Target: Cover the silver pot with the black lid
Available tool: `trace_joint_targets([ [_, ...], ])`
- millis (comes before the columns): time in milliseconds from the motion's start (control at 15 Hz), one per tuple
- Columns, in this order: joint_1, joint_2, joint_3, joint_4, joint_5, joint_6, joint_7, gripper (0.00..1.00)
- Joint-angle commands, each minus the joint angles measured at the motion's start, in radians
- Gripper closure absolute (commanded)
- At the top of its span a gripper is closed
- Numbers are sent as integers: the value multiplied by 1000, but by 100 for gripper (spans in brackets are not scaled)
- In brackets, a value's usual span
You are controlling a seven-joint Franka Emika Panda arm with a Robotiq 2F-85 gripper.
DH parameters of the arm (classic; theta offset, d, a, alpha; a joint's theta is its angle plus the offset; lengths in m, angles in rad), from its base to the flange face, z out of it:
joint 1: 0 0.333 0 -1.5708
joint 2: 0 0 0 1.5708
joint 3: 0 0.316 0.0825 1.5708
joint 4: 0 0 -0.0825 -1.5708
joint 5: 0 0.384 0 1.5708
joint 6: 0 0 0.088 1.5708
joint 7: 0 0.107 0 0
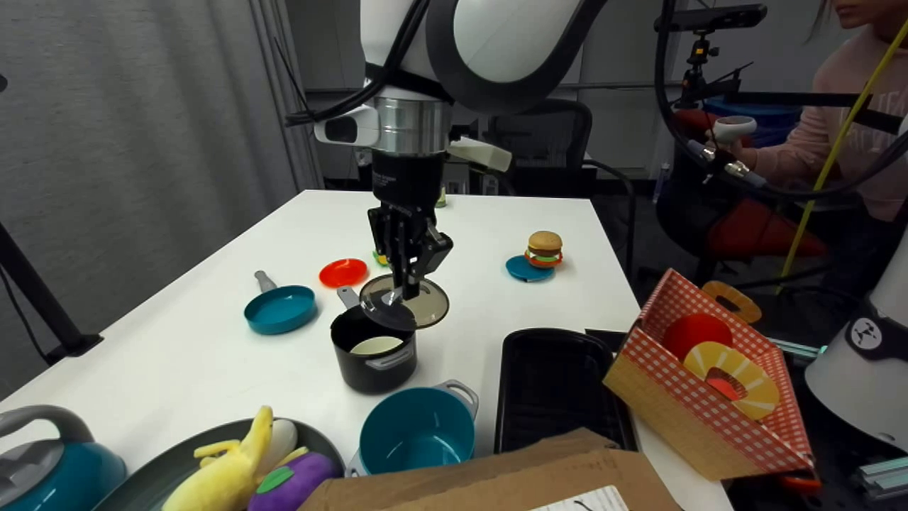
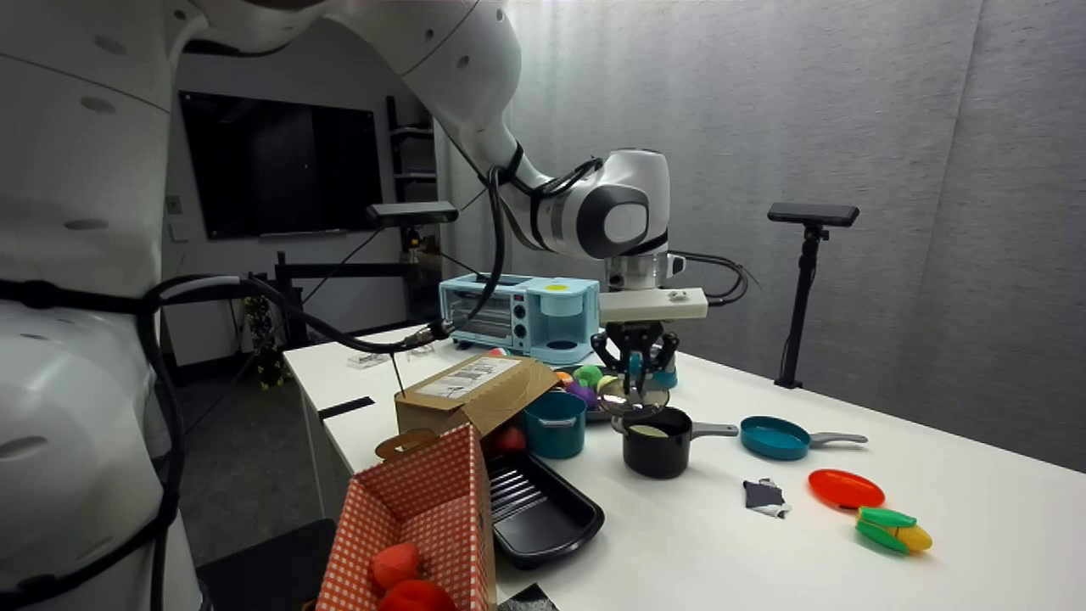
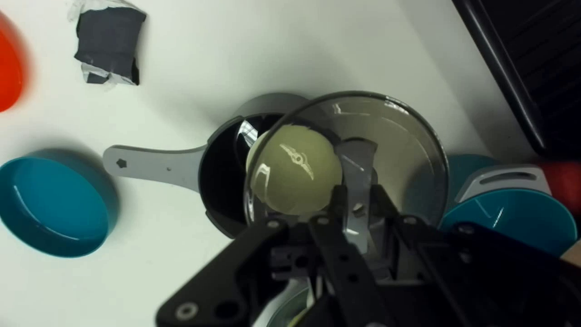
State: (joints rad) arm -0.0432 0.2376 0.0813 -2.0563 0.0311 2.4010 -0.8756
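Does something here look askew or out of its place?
Yes: the gripper holds the lid off-centre over the pot, leaving part uncovered near the long handle. On the table lies a ragged scrap, like litter.

The arm (image 2: 462,93) is white with curved dark-grey trim (image 1: 489,99). Above the silver ring (image 1: 411,126) run black cables (image 1: 399,50) and a black strap (image 1: 425,86); below it come a black collar (image 1: 425,174) with tiny pale lettering (image 1: 385,179) and the black, hinged tool (image 3: 361,200), dotted with silvery screws (image 3: 186,311).
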Motion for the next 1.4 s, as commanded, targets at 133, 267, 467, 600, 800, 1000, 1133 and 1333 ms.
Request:
trace_joint_targets([
  [133,-17,65,-16,128,7,-58,42,96],
  [267,-23,83,-23,163,4,-67,47,96],
  [467,-29,103,-27,200,0,-83,53,96],
  [600,-30,112,-30,218,-11,-85,61,96],
  [800,-30,122,-33,236,-23,-96,62,96],
  [1000,-29,129,-35,252,-29,-116,63,96],
  [1133,-27,133,-38,258,-38,-121,64,96],
  [1333,-28,136,-39,267,-50,-135,59,96],
])
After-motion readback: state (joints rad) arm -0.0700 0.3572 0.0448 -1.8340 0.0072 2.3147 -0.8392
